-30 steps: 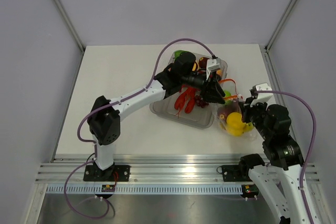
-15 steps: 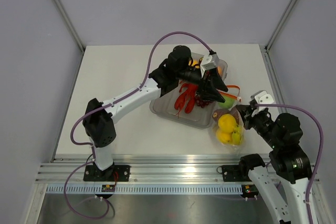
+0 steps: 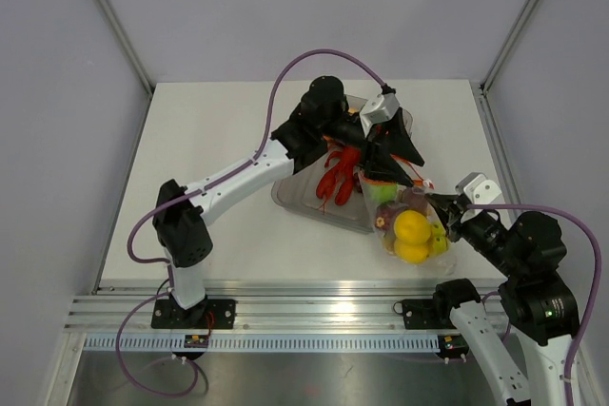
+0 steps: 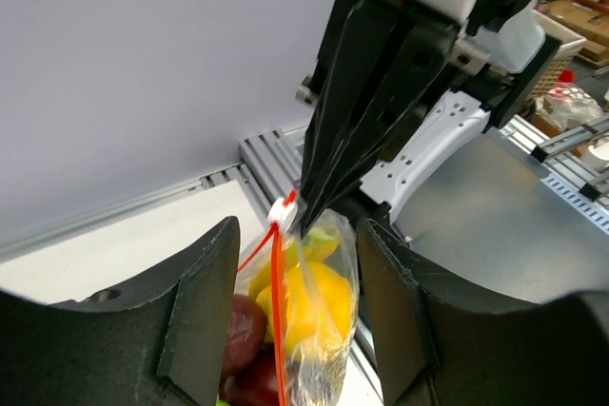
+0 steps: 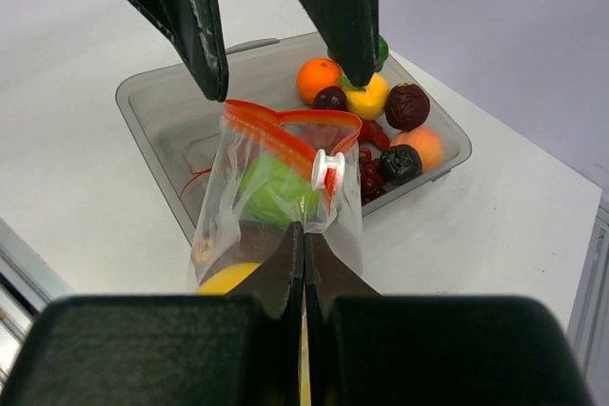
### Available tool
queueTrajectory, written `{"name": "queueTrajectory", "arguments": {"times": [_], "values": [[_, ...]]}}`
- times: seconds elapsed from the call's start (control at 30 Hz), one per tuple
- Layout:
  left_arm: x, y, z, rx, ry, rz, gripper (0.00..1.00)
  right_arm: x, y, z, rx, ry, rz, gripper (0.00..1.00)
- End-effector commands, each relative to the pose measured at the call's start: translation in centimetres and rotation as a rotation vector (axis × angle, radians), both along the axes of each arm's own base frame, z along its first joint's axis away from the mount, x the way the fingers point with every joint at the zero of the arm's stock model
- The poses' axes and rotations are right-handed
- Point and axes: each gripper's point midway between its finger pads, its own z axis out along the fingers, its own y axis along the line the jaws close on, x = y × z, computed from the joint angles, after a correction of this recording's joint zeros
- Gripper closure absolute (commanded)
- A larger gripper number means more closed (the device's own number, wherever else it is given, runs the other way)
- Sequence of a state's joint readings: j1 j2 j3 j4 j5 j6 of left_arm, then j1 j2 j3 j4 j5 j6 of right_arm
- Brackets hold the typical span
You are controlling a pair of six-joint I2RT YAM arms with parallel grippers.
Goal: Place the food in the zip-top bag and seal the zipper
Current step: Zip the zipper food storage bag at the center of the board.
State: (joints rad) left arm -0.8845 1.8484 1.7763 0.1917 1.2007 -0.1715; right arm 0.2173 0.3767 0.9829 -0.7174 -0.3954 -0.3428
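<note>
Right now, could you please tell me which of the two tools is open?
The left tool: its fingers stand apart over the bag, while the right tool is shut on the bag's edge.

1. Top view: fixed, high, behind both arms, tilted down. The whole table [image 3: 219, 140] is in frame, with the rail [image 3: 324, 311] across the bottom and walls [image 3: 285, 16] on three sides. It is the farthest of the three views.
2. Left wrist view: sits behind its own fingers [image 4: 205, 311], which fill the lower corners. It faces back toward the rail and the right arm [image 4: 428, 149], very near the bag [image 4: 314, 301].
3. Right wrist view: looks along its own fingers at bottom centre, outward over the tray [image 5: 143, 111]. The bag is close in front.
4. Overlap: all three views catch the bag. The wrist views face each other across it. The left one shows the right gripper [image 4: 304, 225], and the right one shows the left gripper [image 5: 285, 83]. The top and right wrist views share the tray.
</note>
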Motion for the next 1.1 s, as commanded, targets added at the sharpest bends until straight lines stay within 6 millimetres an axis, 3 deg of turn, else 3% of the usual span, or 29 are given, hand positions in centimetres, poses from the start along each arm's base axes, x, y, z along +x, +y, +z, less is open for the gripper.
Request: {"name": "queueTrajectory", "arguments": {"times": [0.0, 0.3, 0.67, 0.8, 0.97, 1.07], "values": [[-1.6, 0.3, 2.6, -0.075, -0.044, -0.089, 0.46, -0.4, 0.6, 2.1, 0.008, -0.071, 0.042, 1.00], [-2.8, -0.7, 1.1, -0.043, -0.019, -0.167, 0.47, -0.6, 0.8, 2.1, 0.011, -0.072, 0.057, 1.00], [-2.6, -1.8, 0.3, -0.010, 0.026, -0.182, 0.55, -0.6, 0.8, 2.0, 0.009, -0.071, 0.060, 1.00], [-2.9, -1.8, -0.1, 0.003, 0.036, -0.195, 0.69, -0.5, 0.7, 1.9, 0.007, -0.071, 0.051, 1.00], [-2.9, -1.9, -0.7, 0.026, 0.062, -0.210, 0.97, -0.1, 0.2, 2.2, 0.010, -0.084, 0.017, 1.00], [-2.8, -2.0, -1.3, 0.042, 0.081, -0.216, 1.00, 0.2, -0.2, 2.6, 0.013, -0.099, -0.011, 1.00]]}}
